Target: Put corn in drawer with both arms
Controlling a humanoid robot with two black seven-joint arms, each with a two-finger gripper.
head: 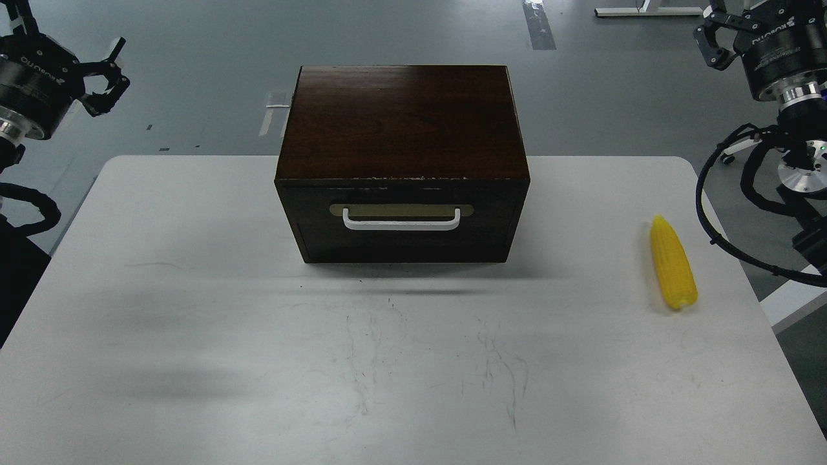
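Bright yellow, ribbed plastic corn cob (672,263) lying flat on the white table (194,323), near the table's right edge, its tapered tip pointing away from the viewer and its blunt end toward the viewer. The cob is free of both arms and lies well apart from the cabinet.

Dark brown wooden box cabinet (400,123) standing at the middle of the table's far side. Its single drawer (407,236) is fully closed, the front flush with the cabinet face; a brass plate (400,210) sits across the upper part of the front, with a white bar handle (401,223) mounted over it (the pale interior is therefore not visible).

Right black two-finger gripper (711,39) raised at the upper right corner, above the floor beyond the table, well apart from the cob; it is cut by the picture's edge, and its fingers stand wide open. Black cables loop below its silver wrist ring.

Left black two-finger gripper (110,71) raised at the upper left corner, beyond the table's left side, well apart from the cabinet; its fingers stand parted and hold nothing.

Table surface shows fine dark scratch marks in the near middle area.
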